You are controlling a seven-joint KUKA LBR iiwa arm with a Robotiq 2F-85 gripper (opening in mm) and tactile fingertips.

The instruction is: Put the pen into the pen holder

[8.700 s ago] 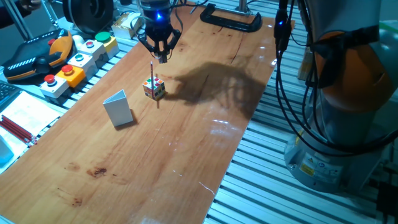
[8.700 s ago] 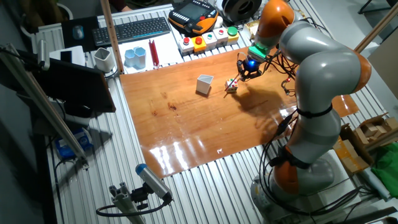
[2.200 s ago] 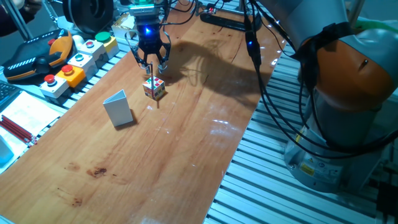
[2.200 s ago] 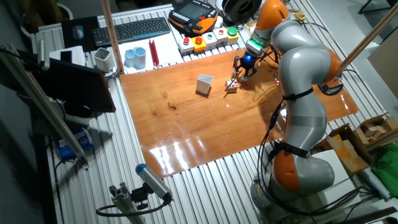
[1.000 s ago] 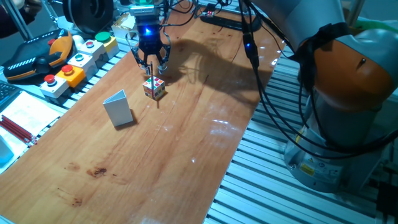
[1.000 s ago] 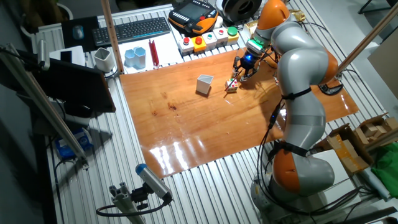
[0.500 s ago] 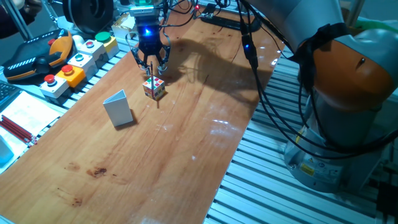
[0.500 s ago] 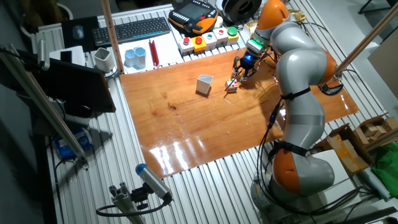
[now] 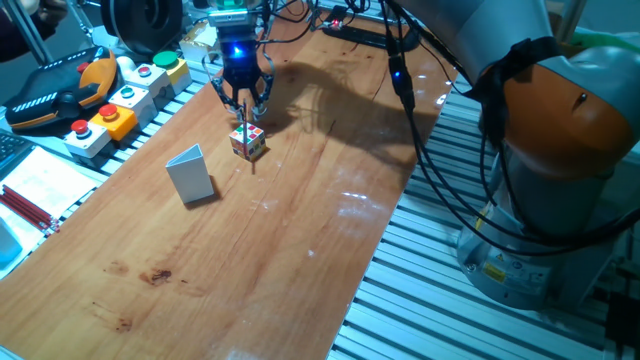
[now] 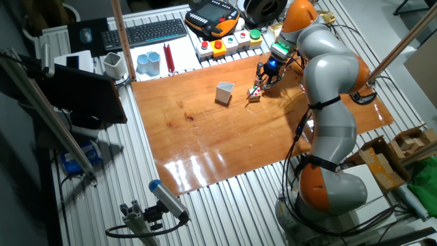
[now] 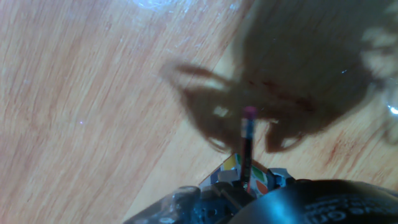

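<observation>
The pen (image 9: 243,122) is a thin reddish stick standing nearly upright against the small multicoloured cube (image 9: 248,143). In the hand view the pen (image 11: 247,149) shows a pink tip and rises from the cube (image 11: 258,179). My gripper (image 9: 243,103) hangs just above the cube, open, with a finger on each side of the pen's top and not closed on it. The pen holder (image 9: 190,175), a pale grey upright box, stands on the table left of the cube and apart from it. In the other fixed view the gripper (image 10: 263,77) is right of the pen holder (image 10: 224,93).
A box of coloured push buttons (image 9: 120,100) and an orange and black pendant (image 9: 55,85) lie past the table's left edge. Longer red rods (image 9: 25,207) rest on paper at the left. Cables (image 9: 405,80) hang from the arm over the table's back.
Since the earliest frames the gripper has moved left and down over the pen and spread its fingers. Over the last second the fingers have been closing.
</observation>
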